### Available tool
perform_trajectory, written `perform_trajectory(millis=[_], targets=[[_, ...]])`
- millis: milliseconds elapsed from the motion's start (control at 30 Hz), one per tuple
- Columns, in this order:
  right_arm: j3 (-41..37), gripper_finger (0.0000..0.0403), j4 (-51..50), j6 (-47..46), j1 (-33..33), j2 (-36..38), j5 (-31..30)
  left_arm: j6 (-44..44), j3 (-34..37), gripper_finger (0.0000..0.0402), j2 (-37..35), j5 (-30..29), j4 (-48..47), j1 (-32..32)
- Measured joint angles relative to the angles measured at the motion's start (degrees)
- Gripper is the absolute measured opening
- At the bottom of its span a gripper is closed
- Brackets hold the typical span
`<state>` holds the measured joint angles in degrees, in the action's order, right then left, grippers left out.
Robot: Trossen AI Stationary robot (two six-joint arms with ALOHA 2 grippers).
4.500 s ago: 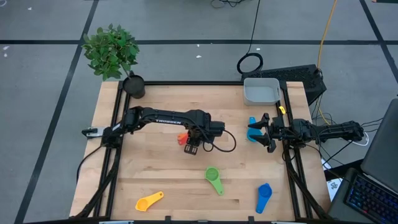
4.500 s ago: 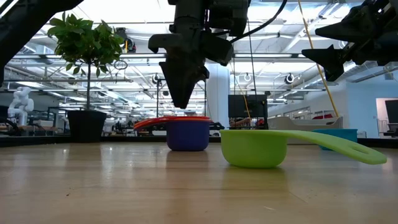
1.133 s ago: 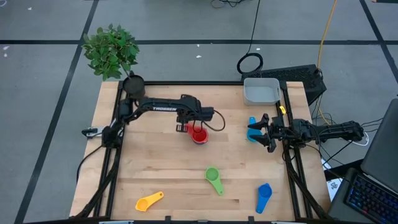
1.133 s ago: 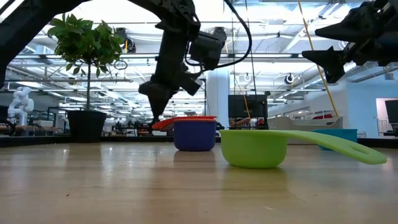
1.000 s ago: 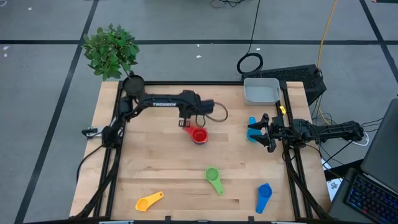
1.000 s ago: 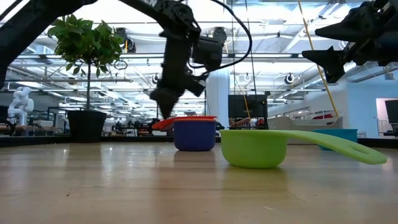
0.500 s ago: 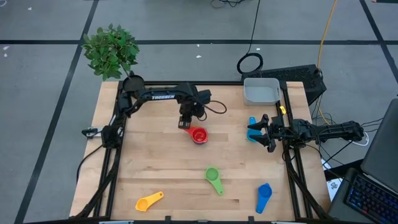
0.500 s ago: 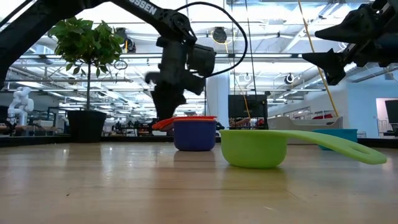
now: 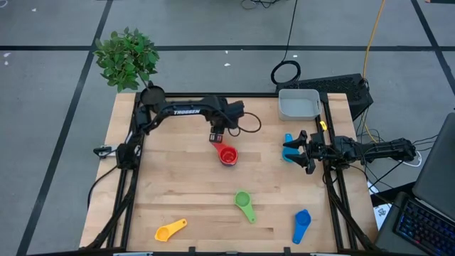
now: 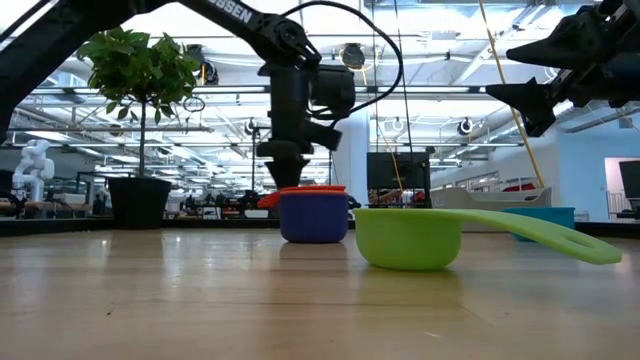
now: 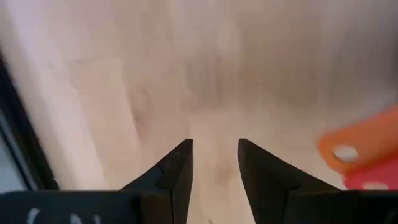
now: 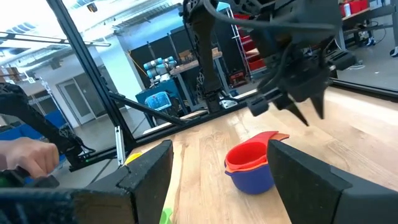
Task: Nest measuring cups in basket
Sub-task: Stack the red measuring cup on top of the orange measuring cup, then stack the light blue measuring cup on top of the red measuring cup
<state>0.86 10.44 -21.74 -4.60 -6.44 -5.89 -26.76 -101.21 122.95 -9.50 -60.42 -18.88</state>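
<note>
A stack of measuring cups (image 9: 227,154), red on orange on dark blue, stands mid-table (image 10: 313,215). My left gripper (image 9: 217,134) hovers open just beyond the stack's far side. In the left wrist view its fingers (image 11: 214,149) frame bare wood, with the orange handle (image 11: 364,143) off to one side. My right gripper (image 9: 303,151) waits open and raised at the right edge, next to the light blue cup (image 9: 288,147). The green cup (image 9: 244,202), yellow cup (image 9: 169,230) and medium blue cup (image 9: 301,225) lie near the near edge. The grey basket (image 9: 298,104) sits at the far right corner.
A potted plant (image 9: 130,62) in a black pot stands at the far left corner. Black frame rails run along the table's sides. Bare wood stretches between the stack and the near cups. A person's hand (image 12: 28,155) shows beyond the table in the right wrist view.
My left gripper has drawn back from the stack's handles toward the far edge, sinking slightly and turning until it points straight down. The stack has turned and shifted slightly to the right. My right arm has kept still.
</note>
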Motion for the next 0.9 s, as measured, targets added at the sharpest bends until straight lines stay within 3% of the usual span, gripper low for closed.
perform_trajectory(millis=[67, 167, 233, 333, 500, 667, 900], targets=[[0.0, 0.0252, 0.0, -0.1, 0.0, 0.0, 0.0, 0.9, 0.0, 0.0131, 0.0, 3.3, 1.6, -0.4], [0.0, 0.0252, 0.0, -0.1, 0.0, 0.0, 0.0, 1.2, 0.3, 0.0131, 0.0, 15.5, 1.8, -0.3], [0.0, 0.0252, -0.1, -0.5, 0.0, 0.0, 0.1, 1.7, 1.5, 0.0131, 0.0, 19.9, 1.1, 0.6], [0.0, 0.0252, -0.6, -1.1, 0.0, 0.0, 0.1, 1.3, 4.2, 0.0131, 0.1, 19.7, -1.4, 2.3], [0.0, 0.0252, -1.2, -1.2, 0.0, 0.0, 0.0, 0.2, 9.5, 0.0131, 0.2, 11.5, -1.5, 4.3], [0.0, 0.0252, -1.3, -1.2, 0.0, 0.0, 0.0, 3.7, 10.3, 0.0131, 0.2, 11.0, -3.3, 4.3], [0.0, 0.0252, -1.3, -1.2, 0.0, 0.0, 0.0, 3.3, 10.2, 0.0131, 0.1, 24.6, -8.3, 5.6]])
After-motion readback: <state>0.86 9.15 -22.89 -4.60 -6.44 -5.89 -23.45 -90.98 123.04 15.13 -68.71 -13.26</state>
